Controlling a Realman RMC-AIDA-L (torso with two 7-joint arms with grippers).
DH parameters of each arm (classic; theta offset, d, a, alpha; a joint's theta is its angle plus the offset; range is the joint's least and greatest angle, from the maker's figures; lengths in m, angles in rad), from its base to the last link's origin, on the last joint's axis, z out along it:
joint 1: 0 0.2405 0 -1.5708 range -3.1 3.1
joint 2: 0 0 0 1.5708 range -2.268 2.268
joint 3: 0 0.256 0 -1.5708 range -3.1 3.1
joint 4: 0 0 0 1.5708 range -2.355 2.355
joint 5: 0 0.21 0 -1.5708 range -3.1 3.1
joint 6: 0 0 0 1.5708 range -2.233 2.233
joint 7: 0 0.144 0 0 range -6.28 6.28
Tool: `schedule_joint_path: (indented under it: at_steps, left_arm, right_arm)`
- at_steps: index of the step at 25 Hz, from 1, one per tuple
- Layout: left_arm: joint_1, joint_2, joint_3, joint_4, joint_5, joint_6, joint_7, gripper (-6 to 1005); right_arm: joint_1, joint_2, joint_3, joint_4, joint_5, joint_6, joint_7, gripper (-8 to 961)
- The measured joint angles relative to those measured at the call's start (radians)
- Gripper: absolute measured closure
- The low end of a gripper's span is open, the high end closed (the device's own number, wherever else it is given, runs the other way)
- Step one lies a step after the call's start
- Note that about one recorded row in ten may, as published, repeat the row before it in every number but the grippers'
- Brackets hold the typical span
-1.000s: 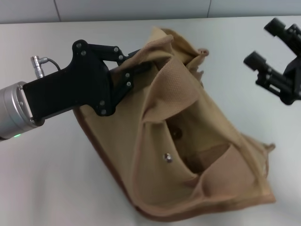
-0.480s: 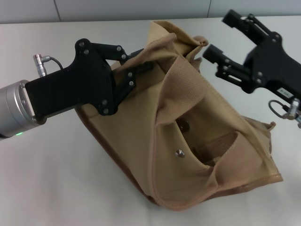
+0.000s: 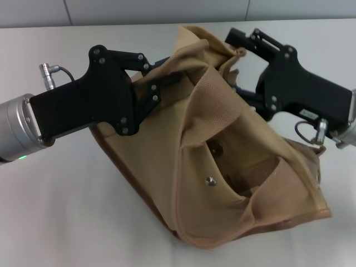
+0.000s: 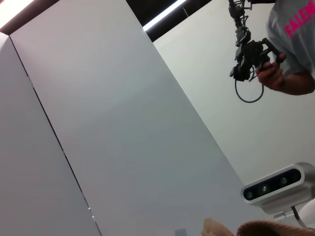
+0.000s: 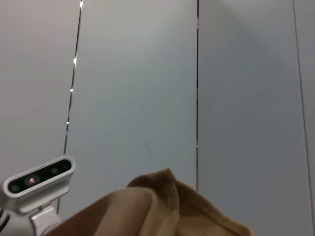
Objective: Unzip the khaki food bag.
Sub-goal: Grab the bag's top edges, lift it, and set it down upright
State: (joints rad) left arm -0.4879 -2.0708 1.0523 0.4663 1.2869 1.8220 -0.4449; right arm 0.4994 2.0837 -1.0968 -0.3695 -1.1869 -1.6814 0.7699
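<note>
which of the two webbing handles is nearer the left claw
The upper handle, arching beside the left claw on the khaki food bag; the other handle lies lower, toward the bag's bottom corner.

The khaki food bag (image 3: 233, 167) — tan canvas, 2 webbing handles, snap-button pocket — hangs tilted and crumpled from the left gripper.

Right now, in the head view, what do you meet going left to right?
Left gripper on the bag's upper edge → khaki food bag → right gripper at the bag's top far corner.
</note>
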Motion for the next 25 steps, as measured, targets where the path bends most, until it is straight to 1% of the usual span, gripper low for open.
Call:
schedule_joint_path:
  at_steps: [2, 4, 5, 7, 9, 10, 14, 16, 19, 22, 25]
  left_arm:
    - [0.0, 0.0, 0.0, 0.0, 0.0, 0.0, 0.0, 920]
    - [0.0, 0.0, 0.0, 0.0, 0.0, -0.001, 0.0, 920]
    - [0.0, 0.0, 0.0, 0.0, 0.0, -0.002, 0.0, 920]
    - [0.0, 0.0, 0.0, 0.0, 0.0, -0.002, 0.0, 920]
    - [-0.001, 0.0, -0.003, 0.001, 0.0, -0.002, 0.0, 920]
    - [-0.001, 0.0, -0.003, 0.001, 0.0, -0.002, 0.0, 920]
    - [-0.003, 0.0, -0.004, 0.001, 0.0, -0.003, 0.0, 920]
    - [-0.003, 0.0, -0.005, 0.003, 0.0, -0.003, 0.0, 920]
    - [-0.003, 0.0, -0.003, 0.008, 0.0, -0.003, 0.0, 920]
    - [-0.003, 0.0, -0.001, 0.009, 0.0, -0.003, 0.0, 920]
    - [-0.003, 0.0, -0.001, 0.009, 0.0, -0.003, 0.001, 920]
  right_arm:
    - [-0.02, -0.002, -0.01, -0.038, -0.029, 0.006, 0.034, 123]
    - [-0.036, -0.003, -0.009, -0.082, -0.087, 0.012, 0.074, 124]
    - [-0.057, -0.004, -0.006, -0.129, -0.143, 0.014, 0.116, 124]
    - [-0.071, -0.004, -0.006, -0.153, -0.161, 0.012, 0.134, 125]
    - [-0.119, -0.004, -0.006, -0.208, -0.172, 0.001, 0.162, 125]
    - [-0.119, -0.004, -0.006, -0.208, -0.172, 0.001, 0.162, 126]
    - [-0.163, -0.005, 0.011, -0.249, -0.176, -0.02, 0.199, 127]
    - [-0.176, -0.008, 0.041, -0.253, -0.177, -0.034, 0.245, 128]
    - [-0.188, -0.006, 0.144, -0.247, -0.173, -0.078, 0.37, 129]
    - [-0.19, -0.003, 0.241, -0.229, -0.172, -0.141, 0.447, 130]
    - [-0.178, -0.005, 0.285, -0.202, -0.171, -0.165, 0.494, 131]
